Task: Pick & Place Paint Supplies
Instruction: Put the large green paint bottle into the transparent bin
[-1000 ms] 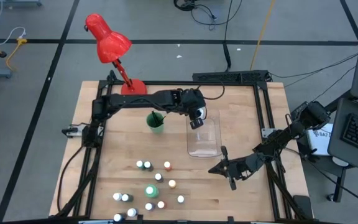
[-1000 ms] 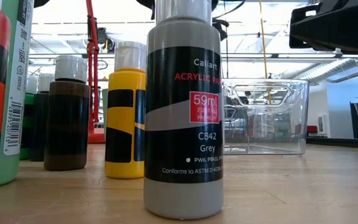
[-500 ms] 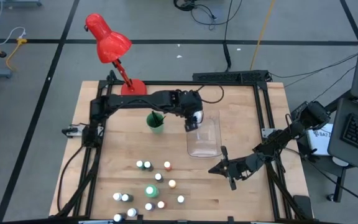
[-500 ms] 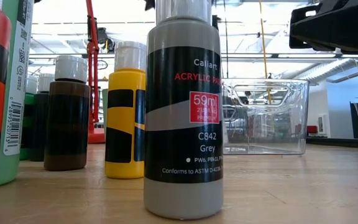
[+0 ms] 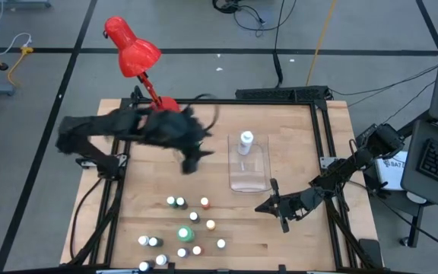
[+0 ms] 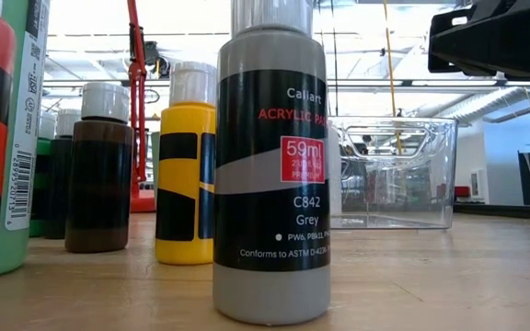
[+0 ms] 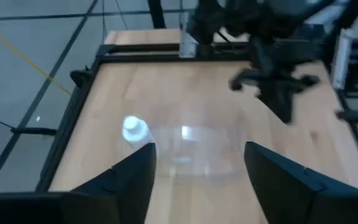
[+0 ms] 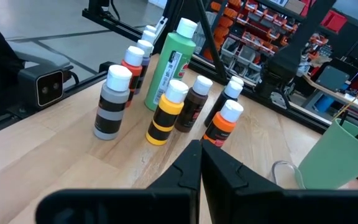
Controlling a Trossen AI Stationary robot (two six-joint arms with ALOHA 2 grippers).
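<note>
Several small paint bottles (image 5: 185, 224) with white caps stand grouped on the table's near side. In the low view a grey one (image 6: 270, 165) and an orange-red one (image 6: 184, 165) are closest. A white bottle (image 5: 245, 142) sits inside the clear bin (image 5: 251, 175), at its far end. My left gripper (image 7: 197, 155) hangs open and empty, raised left of the bin (image 7: 191, 146); it is blurred in the high view (image 5: 195, 158). My right gripper (image 5: 268, 205) is shut, level above the table right of the bottles (image 8: 166, 106). Dark brush-like handles show in the green cup.
A red desk lamp (image 5: 131, 49) stands at the table's far left. A green cup (image 8: 337, 155) shows in the right wrist view; my left arm hides it from above. Bare wood lies between the bin and the bottle group.
My left gripper stood over the bin's far end and has let go of a white bottle, which stays in the bin. It has then swung quickly up and toward the table's left edge, away from the bin. My right arm has kept still.
</note>
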